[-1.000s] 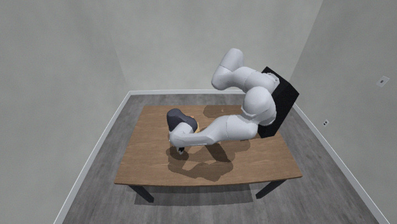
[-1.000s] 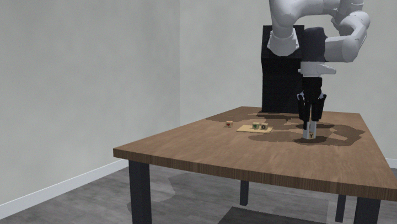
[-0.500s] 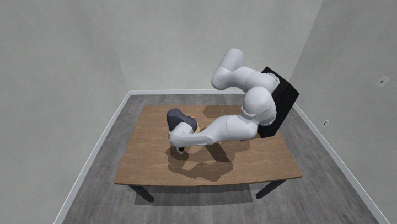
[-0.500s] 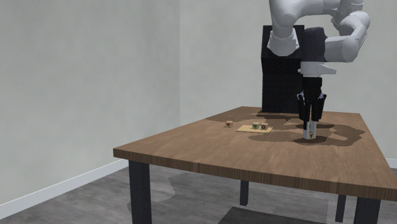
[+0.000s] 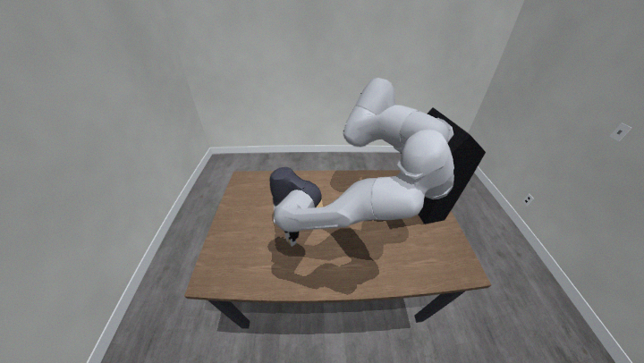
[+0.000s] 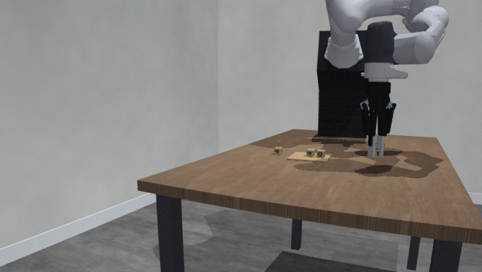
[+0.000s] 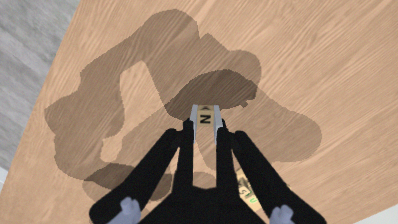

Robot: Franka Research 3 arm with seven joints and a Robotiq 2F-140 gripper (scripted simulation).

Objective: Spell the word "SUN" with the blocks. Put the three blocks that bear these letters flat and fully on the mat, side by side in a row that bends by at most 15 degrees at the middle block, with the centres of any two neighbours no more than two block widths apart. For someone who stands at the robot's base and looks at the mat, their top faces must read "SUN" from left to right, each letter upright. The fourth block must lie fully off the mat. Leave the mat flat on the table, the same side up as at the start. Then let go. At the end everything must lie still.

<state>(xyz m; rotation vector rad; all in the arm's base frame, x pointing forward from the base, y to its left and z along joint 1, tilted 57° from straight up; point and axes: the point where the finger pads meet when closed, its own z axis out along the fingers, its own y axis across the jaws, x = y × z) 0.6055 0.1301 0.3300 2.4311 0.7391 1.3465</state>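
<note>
My tool (image 5: pixel 292 242) (image 6: pixel 375 155) (image 7: pixel 205 112) pinches the N block (image 6: pixel 377 153) (image 7: pixel 205 119); I should lift it straight up, slowly, before turning it.

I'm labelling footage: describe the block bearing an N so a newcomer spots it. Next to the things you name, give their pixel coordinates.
On the wooden table (image 5: pixel 243 270) (image 6: pixel 235 175) (image 7: pixel 325 65), look between the end effector's (image 6: pixel 375 156) (image 7: pixel 205 107) fingertips. The N block (image 6: pixel 378 153) (image 7: pixel 205 119) shows Y on one side; unlike two neighbours, it sits off the mat (image 6: pixel 296 158).

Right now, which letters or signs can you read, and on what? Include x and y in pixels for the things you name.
"N": top of the block (image 6: pixel 377 153) (image 7: pixel 205 119) between the gripper's fingers
"Y": its side
"O": side of a block (image 6: pixel 320 153) on the mat (image 6: pixel 293 158)
Green and red marks on two other blocks' sides: too small
Letters on the blocks at the wrist view's bottom: too blurred
</note>
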